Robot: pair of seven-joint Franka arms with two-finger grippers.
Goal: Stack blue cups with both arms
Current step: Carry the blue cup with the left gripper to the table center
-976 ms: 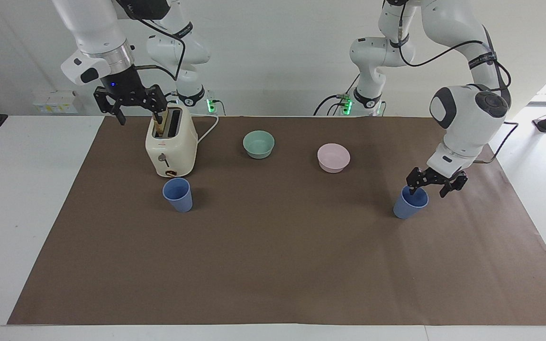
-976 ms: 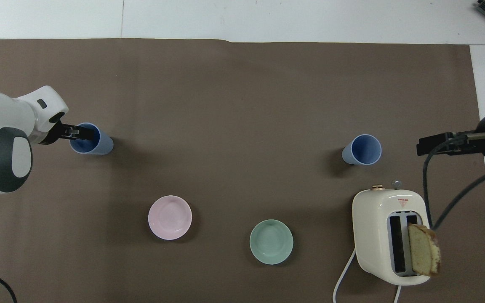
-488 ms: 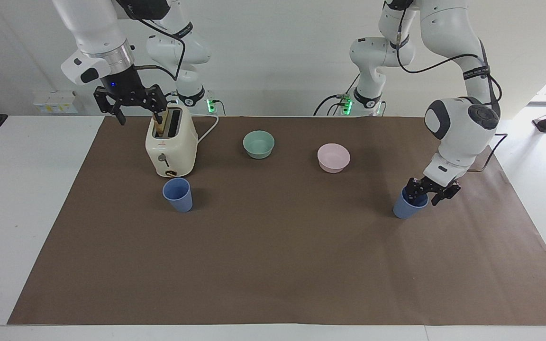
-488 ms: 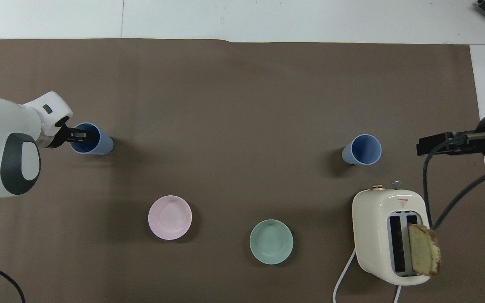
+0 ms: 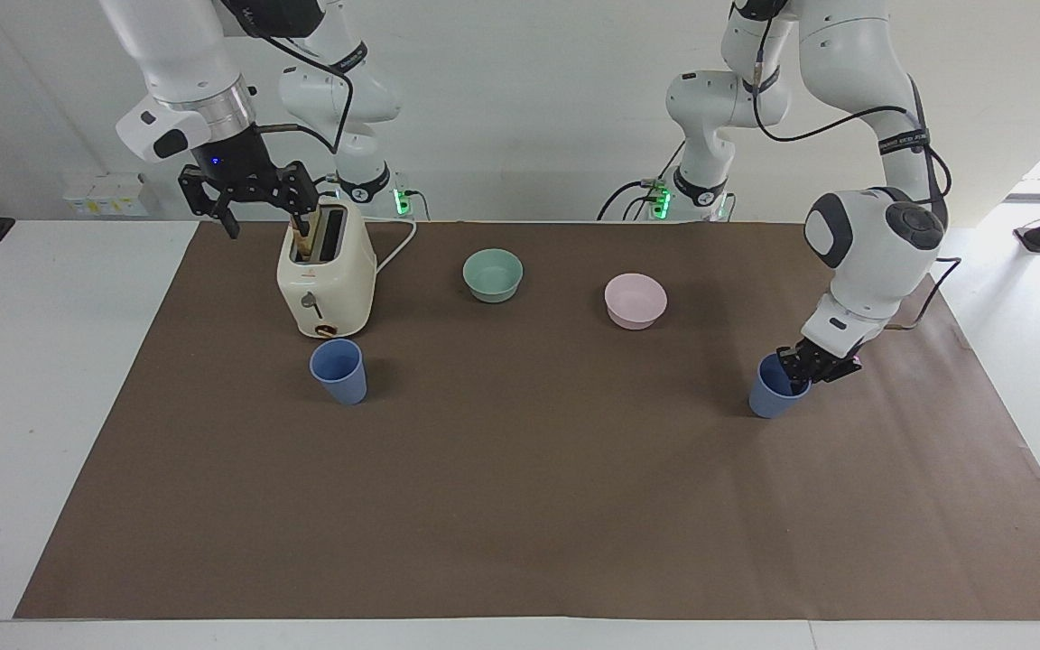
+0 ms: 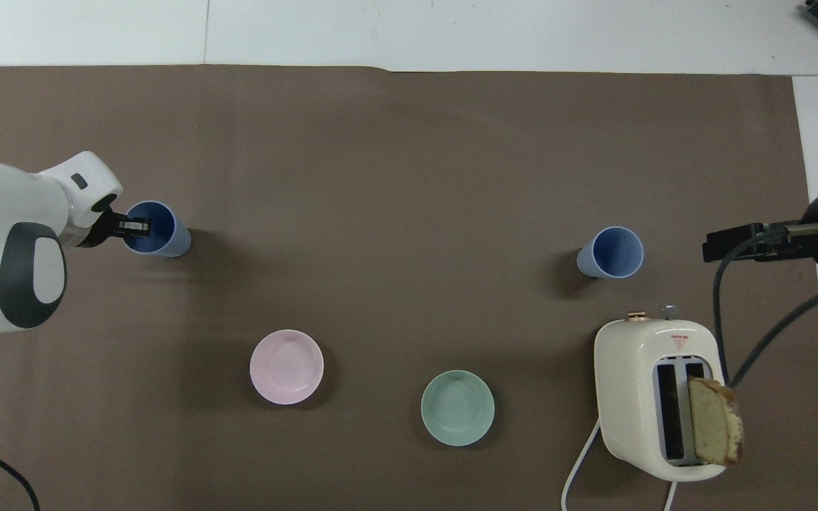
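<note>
One blue cup (image 5: 769,395) stands upright on the brown mat toward the left arm's end of the table; it also shows in the overhead view (image 6: 173,241). My left gripper (image 5: 804,368) is low at this cup and shut on its rim, one finger inside it and one outside (image 6: 135,227). The second blue cup (image 5: 338,370) (image 6: 611,252) stands upright toward the right arm's end, just farther from the robots than the toaster. My right gripper (image 5: 260,209) is open and empty, held high beside the toaster's top (image 6: 732,247).
A cream toaster (image 5: 326,289) with a bread slice (image 6: 714,422) in one slot stands near the right arm. A teal-green bowl (image 5: 493,273) and a pink bowl (image 5: 635,300) sit between the arms, nearer to the robots than the cups.
My left gripper's fingers, spread wide across the cup's rim a second ago, have closed onto it, and the wrist has come down lower at the cup. The right arm has not moved.
</note>
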